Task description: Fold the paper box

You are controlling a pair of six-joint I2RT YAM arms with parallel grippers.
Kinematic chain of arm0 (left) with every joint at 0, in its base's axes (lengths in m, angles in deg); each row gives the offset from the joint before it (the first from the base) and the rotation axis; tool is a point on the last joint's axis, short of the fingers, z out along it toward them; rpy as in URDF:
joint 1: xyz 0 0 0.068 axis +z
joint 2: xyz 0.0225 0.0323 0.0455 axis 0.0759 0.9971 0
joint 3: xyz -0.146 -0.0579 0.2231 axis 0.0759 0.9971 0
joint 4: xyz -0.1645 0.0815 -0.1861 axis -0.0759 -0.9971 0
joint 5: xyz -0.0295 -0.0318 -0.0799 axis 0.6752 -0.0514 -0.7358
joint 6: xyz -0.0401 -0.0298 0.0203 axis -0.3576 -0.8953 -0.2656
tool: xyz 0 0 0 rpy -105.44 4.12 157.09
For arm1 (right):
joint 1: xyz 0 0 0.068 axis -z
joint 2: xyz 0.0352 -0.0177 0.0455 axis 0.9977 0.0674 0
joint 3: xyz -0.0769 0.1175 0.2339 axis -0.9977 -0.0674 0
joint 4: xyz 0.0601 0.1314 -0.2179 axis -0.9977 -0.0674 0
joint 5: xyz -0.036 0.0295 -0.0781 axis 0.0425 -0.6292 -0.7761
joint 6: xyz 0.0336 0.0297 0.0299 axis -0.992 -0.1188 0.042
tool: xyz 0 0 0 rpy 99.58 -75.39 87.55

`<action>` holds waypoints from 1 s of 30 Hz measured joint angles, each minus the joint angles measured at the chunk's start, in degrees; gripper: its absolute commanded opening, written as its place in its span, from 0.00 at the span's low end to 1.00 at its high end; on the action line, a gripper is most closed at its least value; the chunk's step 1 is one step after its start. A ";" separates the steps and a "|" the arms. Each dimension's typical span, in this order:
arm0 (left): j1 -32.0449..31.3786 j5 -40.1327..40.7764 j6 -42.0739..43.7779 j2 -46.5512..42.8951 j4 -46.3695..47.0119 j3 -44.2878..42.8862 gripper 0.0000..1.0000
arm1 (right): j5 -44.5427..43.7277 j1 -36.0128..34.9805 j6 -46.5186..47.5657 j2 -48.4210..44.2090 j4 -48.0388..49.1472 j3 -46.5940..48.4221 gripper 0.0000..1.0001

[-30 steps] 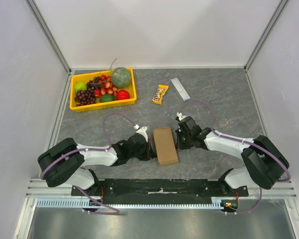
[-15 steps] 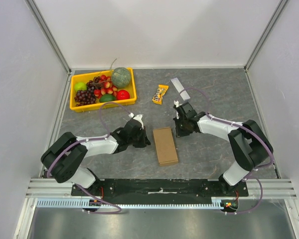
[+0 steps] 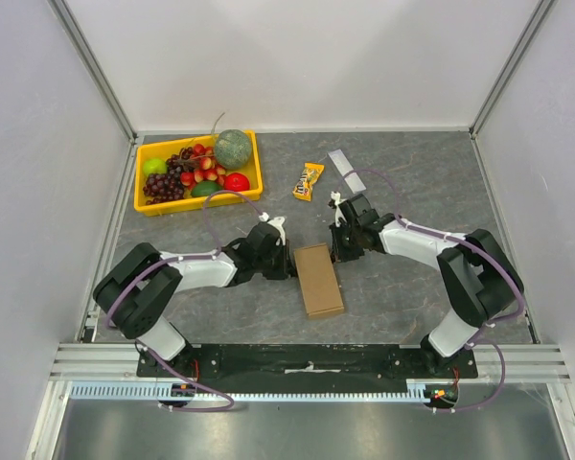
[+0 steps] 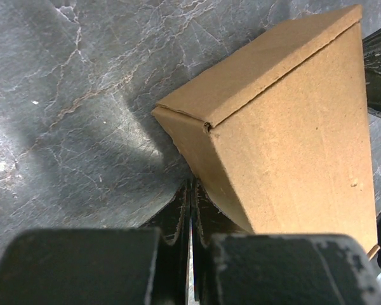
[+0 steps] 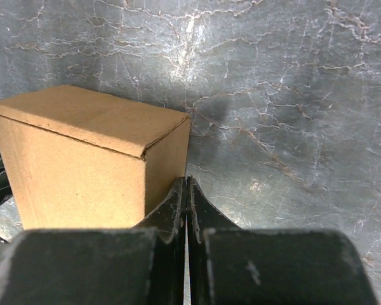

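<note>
Two shut, empty tools, the left end effector (image 3: 287, 263) and the right end effector (image 3: 337, 251), sat with their tips just beside the far corners of the paper box (image 3: 318, 280). The box lay closed on the table (image 3: 412, 307) near its middle. Folding looked essentially finished, and the next move probably called for opening both tools and backing away from the box.

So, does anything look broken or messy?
Nothing really stands out. The paper box lies closed and undented on the table, and the fruit is all inside the yellow tray.
</note>
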 measured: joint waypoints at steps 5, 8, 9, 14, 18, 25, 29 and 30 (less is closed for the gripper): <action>0.00 2.51 0.15 -0.55 -4.07 -1.60 0.47 | -7.02 -0.15 -1.16 -1.77 -2.58 0.00 0.05; 0.50 6.69 0.26 -4.81 -8.70 -1.07 0.70 | -15.37 0.04 -1.70 -6.16 -6.82 -0.02 0.18; 0.83 7.82 0.24 -6.62 -10.29 -0.70 0.71 | -18.25 0.22 -1.81 -8.26 -8.37 -0.02 0.23; 2.19 13.79 0.11 -20.22 -18.95 1.29 0.71 | -27.78 0.98 -1.97 -21.05 -14.67 -0.22 0.44; 2.16 15.72 0.11 -32.98 -23.34 3.76 0.73 | -28.70 1.05 -2.01 -32.57 -16.52 -2.34 0.57; 2.19 20.31 0.00 -53.94 -29.29 10.08 0.81 | -29.20 1.01 -4.17 -51.47 -16.83 -9.29 0.78; 2.16 21.18 0.02 -64.28 -31.67 13.14 0.86 | -31.93 1.01 -6.16 -58.14 -16.94 -13.35 0.92; 2.19 21.22 0.02 -66.31 -31.93 13.70 0.86 | -32.81 1.01 -6.62 -59.56 -16.90 -14.38 0.97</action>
